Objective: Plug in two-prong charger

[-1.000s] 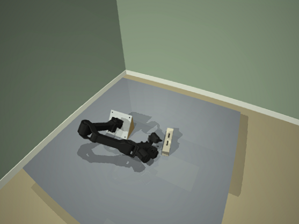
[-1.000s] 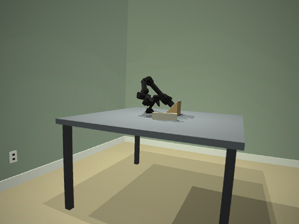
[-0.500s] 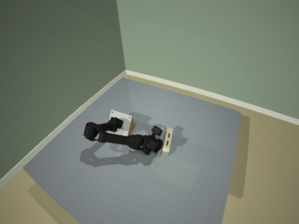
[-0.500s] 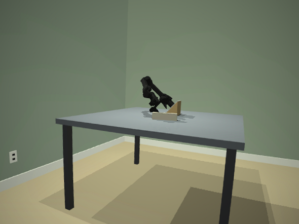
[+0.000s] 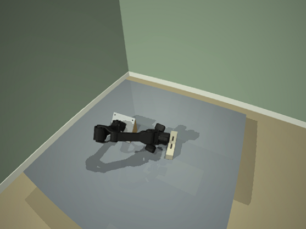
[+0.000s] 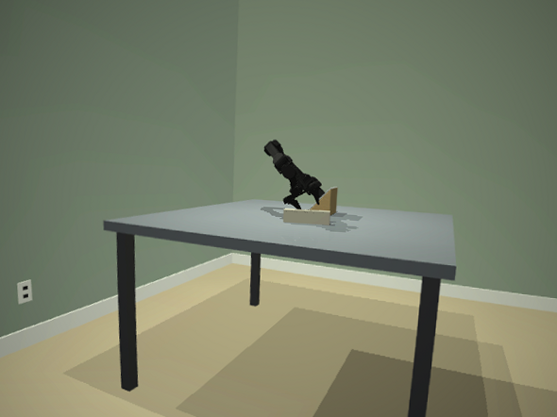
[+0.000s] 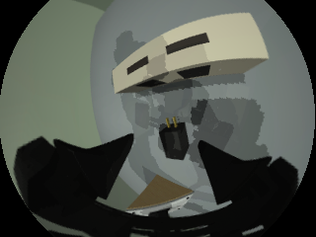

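The cream power strip (image 5: pixel 170 151) (image 6: pixel 306 217) (image 7: pixel 232 41) rests on the table, with two dark slots on top and dark openings along its near side in the wrist view. The black charger (image 7: pixel 174 144) lies on the table, its two brass prongs (image 7: pixel 171 121) pointing towards the strip. The arm hides the charger in the top view, and I cannot make it out in the exterior view. My gripper (image 7: pixel 167 140) (image 6: pixel 308 206) is open and empty, angled down over the charger. In the wrist view the charger appears between the spread fingertips, apart from both.
The arm's white base plate (image 5: pixel 126 119) and its brown wedge-shaped mount (image 6: pixel 332 201) (image 7: pixel 160 191) stand behind the gripper, on the side away from the strip. The grey table (image 5: pixel 193 214) (image 6: pixel 194 222) bears them all. Arm shadows fall around the charger and strip.
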Action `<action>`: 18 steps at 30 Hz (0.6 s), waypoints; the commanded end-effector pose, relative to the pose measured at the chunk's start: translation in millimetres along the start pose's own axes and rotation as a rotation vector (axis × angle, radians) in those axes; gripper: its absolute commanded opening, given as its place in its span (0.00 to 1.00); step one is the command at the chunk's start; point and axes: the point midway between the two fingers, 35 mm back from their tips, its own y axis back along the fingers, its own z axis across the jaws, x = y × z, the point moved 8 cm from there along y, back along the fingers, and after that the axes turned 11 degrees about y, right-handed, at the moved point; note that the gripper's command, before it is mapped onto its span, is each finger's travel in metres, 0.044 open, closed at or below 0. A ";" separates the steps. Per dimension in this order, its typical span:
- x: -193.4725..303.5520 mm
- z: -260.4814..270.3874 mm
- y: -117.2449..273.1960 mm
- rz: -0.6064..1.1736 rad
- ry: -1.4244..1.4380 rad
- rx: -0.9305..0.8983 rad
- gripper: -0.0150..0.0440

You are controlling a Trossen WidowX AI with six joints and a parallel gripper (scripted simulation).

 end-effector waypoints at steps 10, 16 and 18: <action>2.9 36.5 -1.1 0.138 0.193 0.249 1.00; 5.1 51.7 -0.2 0.179 0.289 0.369 1.00; 5.8 56.9 0.3 0.190 0.322 0.410 1.00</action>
